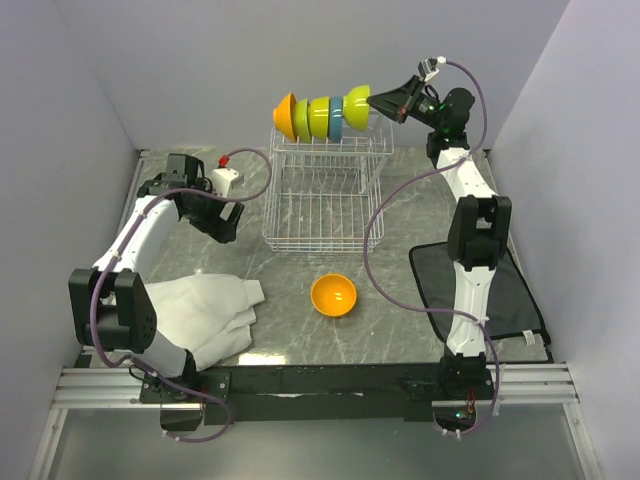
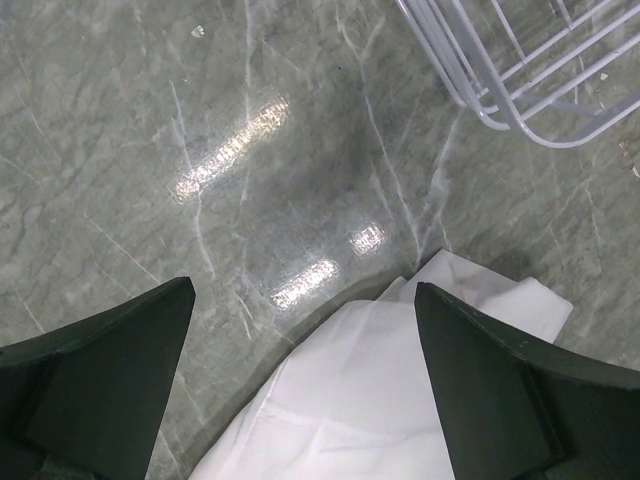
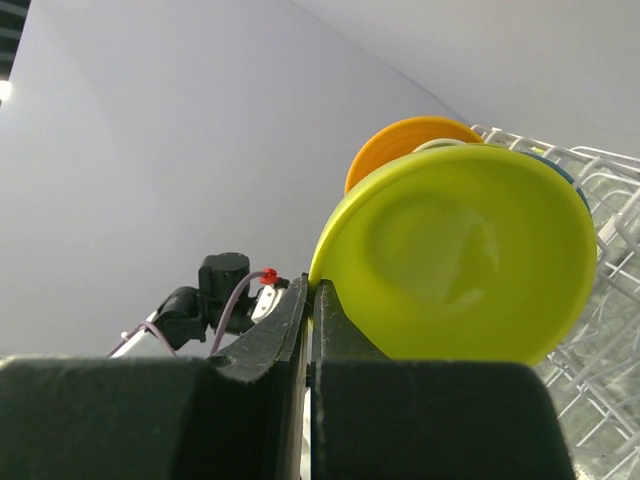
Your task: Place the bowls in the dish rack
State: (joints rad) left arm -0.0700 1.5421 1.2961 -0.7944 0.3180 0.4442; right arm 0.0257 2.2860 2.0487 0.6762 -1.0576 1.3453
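**Status.** The lime bowl (image 3: 455,255) is held on edge at the right end of the row of bowls (image 1: 318,118) on the upper tier of the rack (image 1: 320,210). The right gripper (image 3: 311,287) is closed to a narrow slit, and the rim of the lime bowl is pinched between its fingers. The left gripper (image 2: 303,290) is spread wide and nothing is held in it. It is positioned over the table (image 1: 290,270) beside the rack's left side, with a corner of the cloth (image 2: 380,400) below it.

**Hazards (judged).**
- Whether the lime bowl is seated between prongs cannot be told. If it is released unseated, it may tip or roll off the tier's right end.
- If the lime bowl is pushed further left, the row may be crowded and its far bowl driven off.
- If the fingers are drawn back before being fully opened, the lime bowl may be dragged out.

**Surroundings.** One loose bowl (image 1: 333,295), orange and mouth up, is left on the table in front of the rack, well apart from both grippers. The right arm's cable (image 1: 366,250) is looped near it and may be snagged during a reach. A black mat (image 1: 515,295) is laid under the right arm.
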